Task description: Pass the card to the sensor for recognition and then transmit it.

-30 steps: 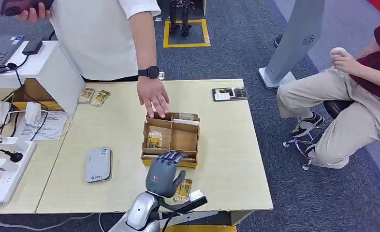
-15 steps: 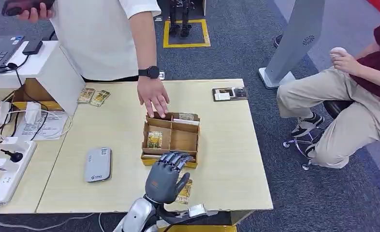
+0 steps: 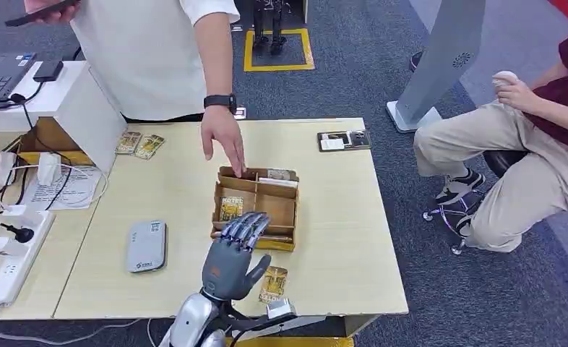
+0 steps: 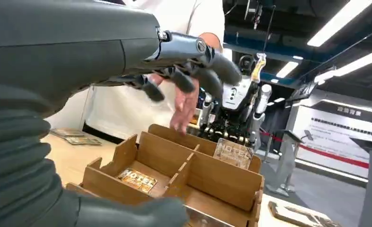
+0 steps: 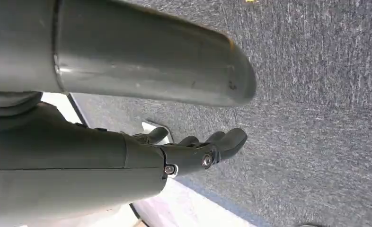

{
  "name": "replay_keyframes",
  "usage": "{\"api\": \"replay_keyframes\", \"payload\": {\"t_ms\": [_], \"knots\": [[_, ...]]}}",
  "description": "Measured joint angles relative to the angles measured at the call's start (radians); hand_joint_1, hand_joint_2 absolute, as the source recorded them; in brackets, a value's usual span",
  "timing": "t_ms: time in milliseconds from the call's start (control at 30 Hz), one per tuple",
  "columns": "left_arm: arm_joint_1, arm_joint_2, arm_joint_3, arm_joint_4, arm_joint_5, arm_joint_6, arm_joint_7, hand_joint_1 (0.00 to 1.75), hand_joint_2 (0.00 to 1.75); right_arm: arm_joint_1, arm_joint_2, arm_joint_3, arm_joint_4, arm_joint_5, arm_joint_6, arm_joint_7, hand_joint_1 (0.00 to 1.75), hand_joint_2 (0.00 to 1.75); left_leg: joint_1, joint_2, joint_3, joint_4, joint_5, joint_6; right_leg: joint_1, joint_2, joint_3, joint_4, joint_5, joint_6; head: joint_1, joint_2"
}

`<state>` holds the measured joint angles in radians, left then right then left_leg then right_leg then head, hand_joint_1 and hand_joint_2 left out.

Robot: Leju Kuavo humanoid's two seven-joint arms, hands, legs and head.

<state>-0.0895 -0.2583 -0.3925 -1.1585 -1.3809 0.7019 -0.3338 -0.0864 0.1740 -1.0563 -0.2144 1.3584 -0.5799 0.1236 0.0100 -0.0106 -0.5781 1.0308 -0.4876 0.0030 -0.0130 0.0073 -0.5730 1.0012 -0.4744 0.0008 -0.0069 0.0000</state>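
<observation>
One left hand (image 3: 232,262), fingers apart, hovers above the box's (image 3: 290,206) near wall; right hand (image 5: 193,151) seemingly empty, open.

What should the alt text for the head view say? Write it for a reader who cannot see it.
A grey robot left hand, fingers spread, hovers over a wooden divided box holding cards on a pale table, with one card lying beside the hand near the table's front edge. A standing person's hand reaches toward the box's far side.
</observation>
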Motion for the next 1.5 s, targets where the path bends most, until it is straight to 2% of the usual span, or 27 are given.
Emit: {"api": "replay_keyframes", "payload": {"t_ms": [300,367,833,1033,1200,1500], "knots": [[0.001,0.0,0.006,0.0,-0.002,0.0,-0.002,0.0,1.75,-0.001,0.006,0.002,0.001,0.0,-0.002,0.001,0.0,0.0,0.0,0.0,0.0,0.0,0.0,0.0,0.0,0.0,0.0,0.0,0.0,0.0,0.0,0.0],[0.001,-0.001,0.01,0.006,-0.017,0.0,0.008,0.0,1.75,-0.001,0.006,0.009,0.002,0.002,0.015,0.001,0.0,0.0,0.0,0.0,0.0,0.0,0.0,0.0,0.0,0.0,0.0,0.0,0.0,0.0,0.0,0.0],[-0.003,-0.002,0.01,0.041,-0.022,0.0,0.038,0.0,1.75,-0.001,0.006,0.015,0.002,0.003,0.016,0.0,0.0,0.0,0.0,0.0,0.0,0.0,0.0,0.0,0.0,0.0,0.0,0.0,0.0,0.0,0.0,0.0],[-0.016,-0.003,0.009,0.07,-0.026,0.0,0.069,0.0,1.75,-0.001,0.006,0.018,0.002,0.006,0.019,0.0,0.0,0.0,0.0,0.0,0.0,0.0,0.0,0.0,0.0,0.0,0.0,0.0,0.0,0.0,0.0,0.0],[-0.049,-0.004,-0.027,0.118,-0.028,0.0,0.116,0.0,1.75,-0.006,0.006,0.022,0.002,0.011,0.021,0.0,0.0,0.0,0.0,0.0,0.0,0.0,0.0,0.0,0.0,0.0,0.0,0.0,0.0,0.0,0.0,0.0],[-0.084,-0.006,-0.088,0.183,-0.024,0.0,0.126,0.0,1.75,-0.011,0.006,0.023,0.002,0.014,0.024,0.0,0.0,0.0,0.0,0.0,0.0,0.0,0.0,0.0,0.0,0.001,-0.001,0.0,0.0,0.0,0.0,0.0]]}}
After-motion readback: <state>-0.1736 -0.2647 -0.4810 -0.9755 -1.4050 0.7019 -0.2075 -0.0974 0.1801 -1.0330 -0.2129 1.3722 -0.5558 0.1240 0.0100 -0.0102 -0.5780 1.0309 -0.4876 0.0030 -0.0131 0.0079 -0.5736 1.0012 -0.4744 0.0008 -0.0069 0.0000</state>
